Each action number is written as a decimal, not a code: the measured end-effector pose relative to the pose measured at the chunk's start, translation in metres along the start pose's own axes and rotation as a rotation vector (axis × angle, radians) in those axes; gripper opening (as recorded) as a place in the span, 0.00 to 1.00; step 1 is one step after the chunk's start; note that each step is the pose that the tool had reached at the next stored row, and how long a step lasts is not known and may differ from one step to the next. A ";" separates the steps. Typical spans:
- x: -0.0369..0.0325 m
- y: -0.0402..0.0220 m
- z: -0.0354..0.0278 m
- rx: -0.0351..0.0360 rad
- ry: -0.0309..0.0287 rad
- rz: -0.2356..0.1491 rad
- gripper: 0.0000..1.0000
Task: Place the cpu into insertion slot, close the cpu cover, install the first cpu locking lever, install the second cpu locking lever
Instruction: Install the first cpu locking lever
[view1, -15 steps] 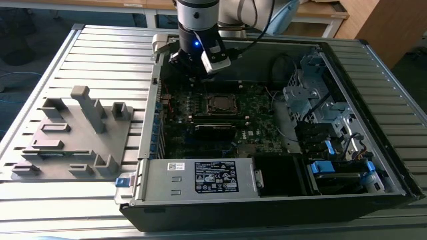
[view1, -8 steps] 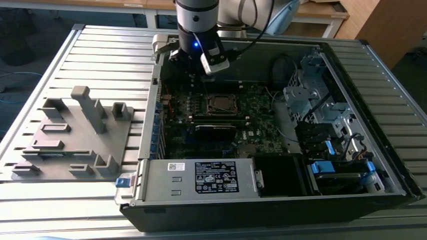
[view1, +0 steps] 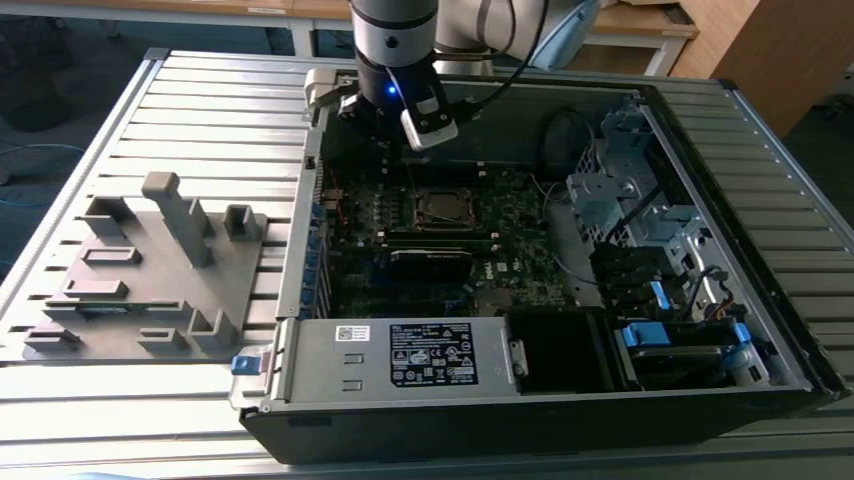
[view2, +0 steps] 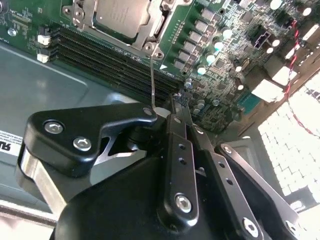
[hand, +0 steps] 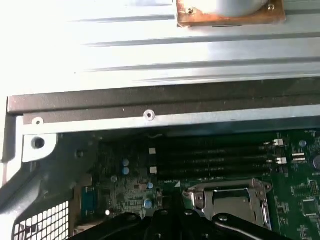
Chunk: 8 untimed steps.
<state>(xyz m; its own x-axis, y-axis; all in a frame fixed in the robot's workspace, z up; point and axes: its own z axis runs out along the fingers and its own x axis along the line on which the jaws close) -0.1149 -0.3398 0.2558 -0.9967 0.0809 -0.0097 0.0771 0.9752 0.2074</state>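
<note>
— Ribbed grey metal surface (view1: 174, 120), wooden furniture (view1: 761, 50) behind; can the white label (view1: 434, 352) be read?
— No. The cpu (view2: 120, 15) is seated in the insertion slot (view1: 416, 208); whether the gripper (view2: 161, 114) is clenched cannot be told.

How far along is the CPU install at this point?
Done: the cpu lies seated, the cpu cover down around it. In hand: one thin locking lever stands upright, its top at the gripper. Left: that lever is unlatched; the other lever's state is unclear.
</note>
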 end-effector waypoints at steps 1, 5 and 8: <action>0.0000 0.0000 0.0000 -0.0010 0.0000 0.000 0.11; 0.0000 -0.0001 0.0000 -0.0358 0.0028 0.001 0.11; -0.0001 0.0000 0.0000 -0.0366 0.0029 0.001 0.11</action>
<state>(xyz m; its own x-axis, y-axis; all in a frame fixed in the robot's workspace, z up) -0.1148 -0.3399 0.2557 -0.9967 0.0811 -0.0067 0.0771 0.9669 0.2431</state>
